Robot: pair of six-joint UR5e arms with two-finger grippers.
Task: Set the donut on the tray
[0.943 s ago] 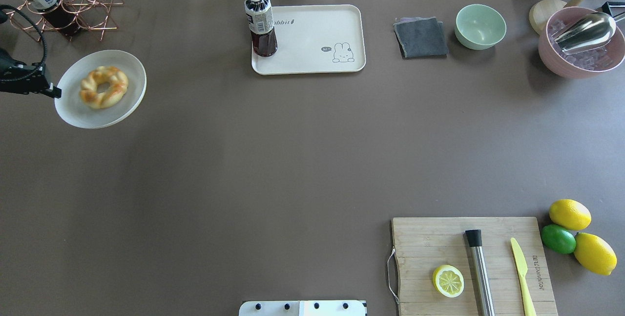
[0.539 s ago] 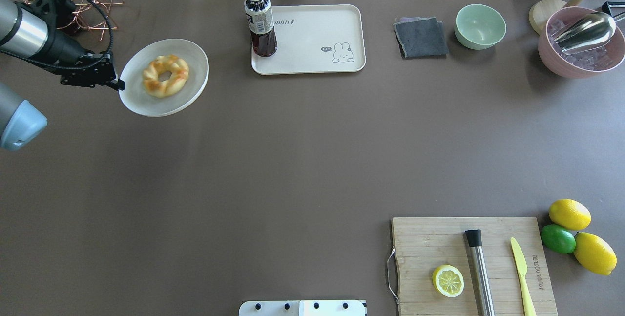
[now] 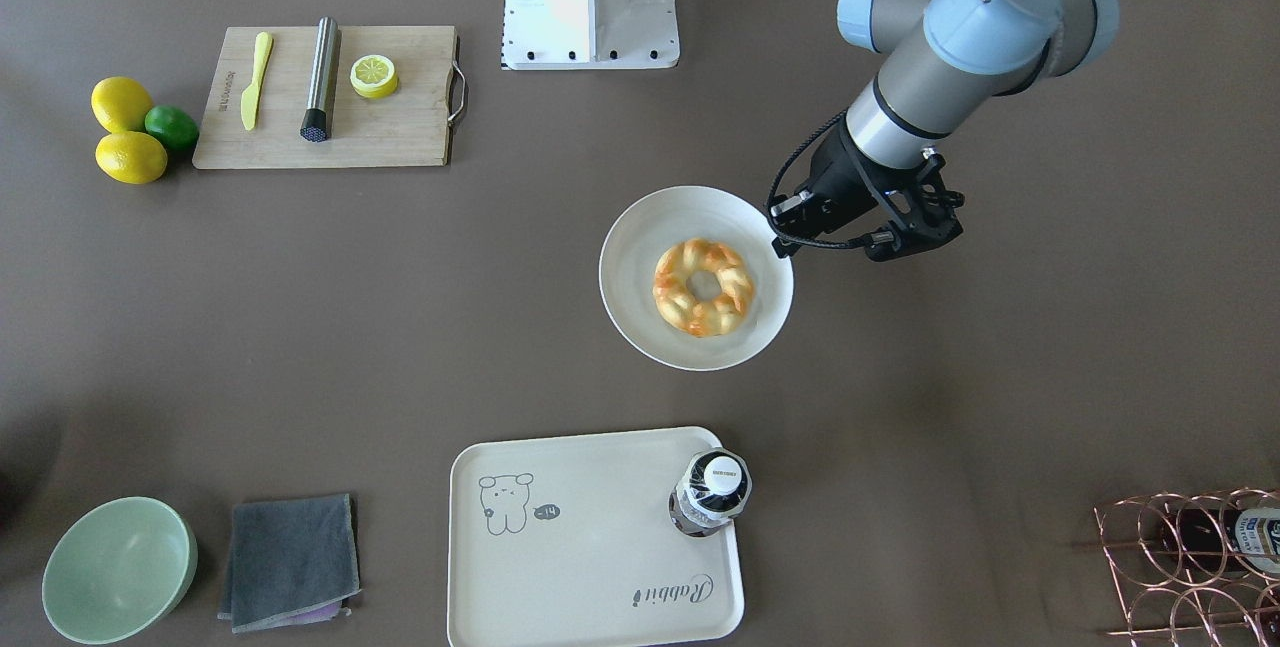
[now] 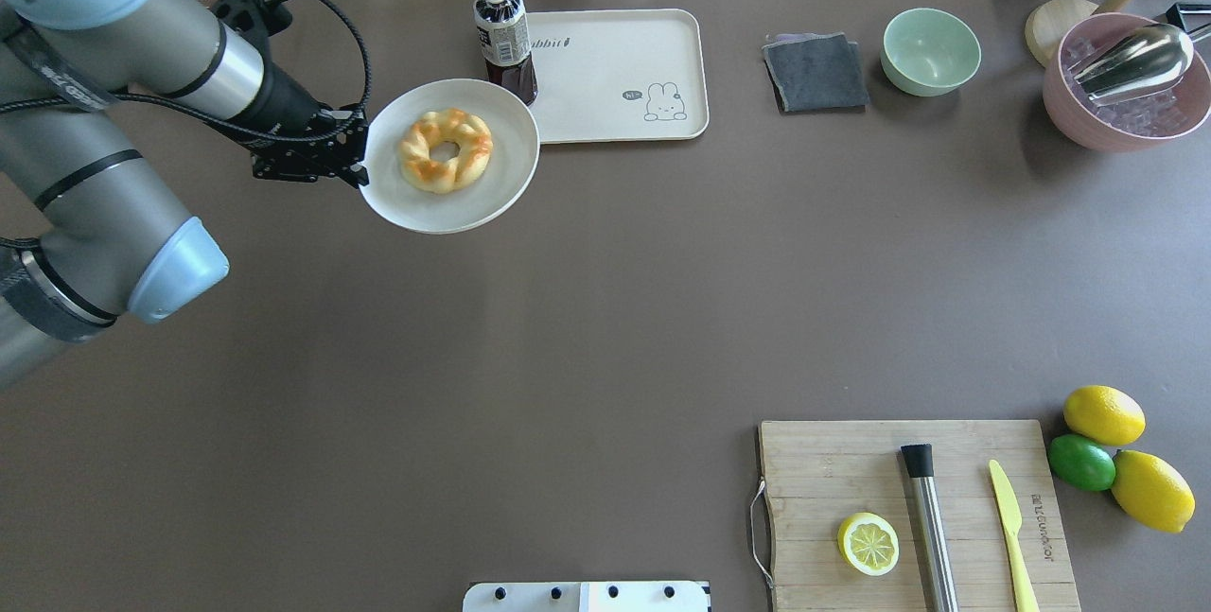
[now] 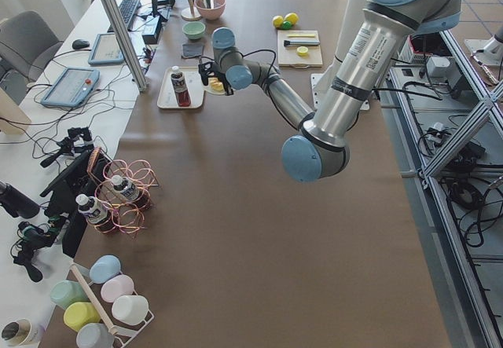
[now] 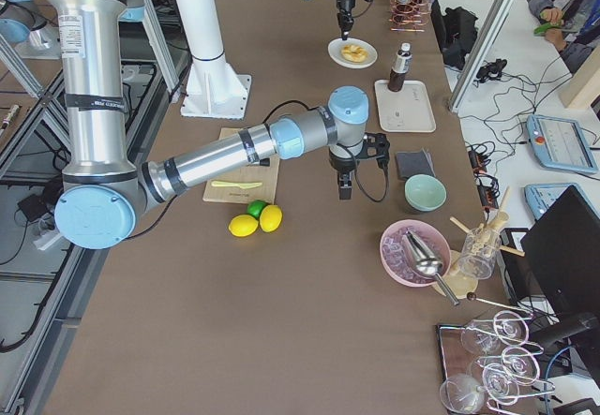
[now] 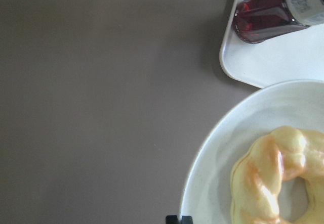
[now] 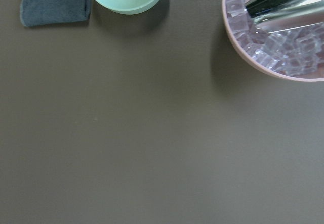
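The donut [image 4: 416, 167], a golden twisted ring with orange-brown patches, lies on a round white plate [image 4: 501, 196]. My left gripper [image 4: 363, 175] is shut on the plate's left rim and holds it above the table, next to the near left corner of the cream tray [image 4: 615, 73]. The front view shows the donut [image 3: 672, 292], plate [image 3: 640, 247], left gripper [image 3: 781, 245] and tray [image 3: 590, 527]. The left wrist view shows the donut [image 7: 263, 178] and the tray's corner [image 7: 283, 62]. My right gripper [image 6: 343, 193] shows in the right side view, and it is open.
A dark drink bottle [image 4: 506, 44] stands on the tray's left end. A grey cloth [image 4: 816, 73], a green bowl [image 4: 931, 51] and a pink ice bowl [image 4: 1126, 87] lie to the right. A cutting board [image 4: 908, 508] with a lemon half sits at the near right.
My left arm has carried the plate with the donut to the right, from the table's left edge to beside the tray and bottle.
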